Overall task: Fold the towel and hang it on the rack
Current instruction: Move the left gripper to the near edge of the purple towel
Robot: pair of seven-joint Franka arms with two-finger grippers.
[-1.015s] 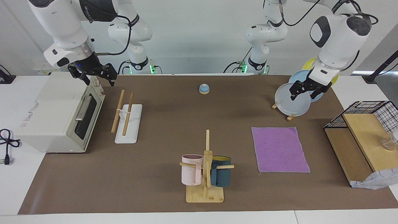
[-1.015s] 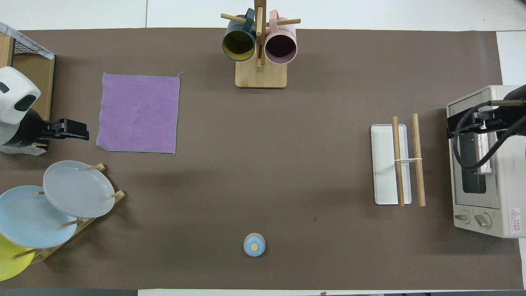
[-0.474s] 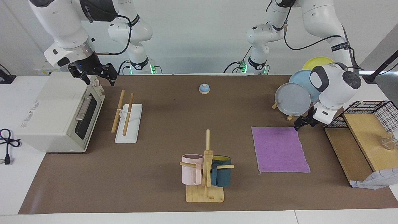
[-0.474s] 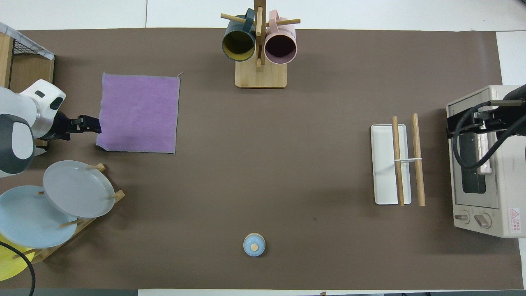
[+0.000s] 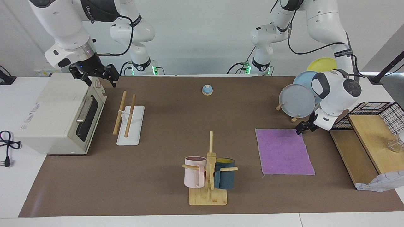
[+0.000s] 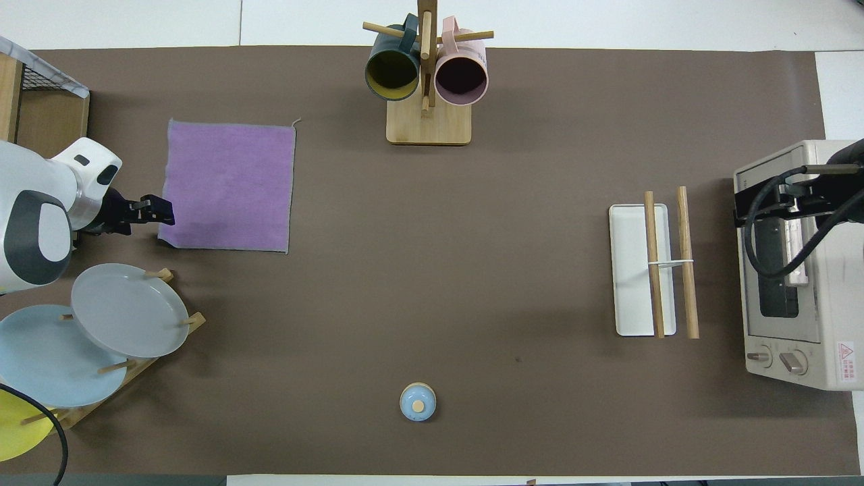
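Note:
The towel (image 5: pixel 284 151) lies flat on the brown mat, purple face up, toward the left arm's end; it also shows in the overhead view (image 6: pixel 229 185). My left gripper (image 5: pixel 301 129) is low at the towel's corner nearest the robots, fingers open, holding nothing; it also shows in the overhead view (image 6: pixel 158 210). The rack (image 5: pixel 127 118), two wooden rods on a white base, stands toward the right arm's end and shows in the overhead view (image 6: pixel 651 270) too. My right gripper (image 5: pixel 94 77) waits open and empty above the toaster oven.
A white toaster oven (image 5: pixel 60 116) stands beside the rack. A mug stand (image 5: pixel 208 170) with pink and teal mugs is farther out mid-table. A plate stand (image 5: pixel 298 101) and a wooden shelf with wire basket (image 5: pixel 366 135) flank the left gripper. A small blue bell (image 5: pixel 207 90) sits near the robots.
My left gripper has come down from in front of the plates to the mat and moved up to the towel's near corner. The right arm has not moved.

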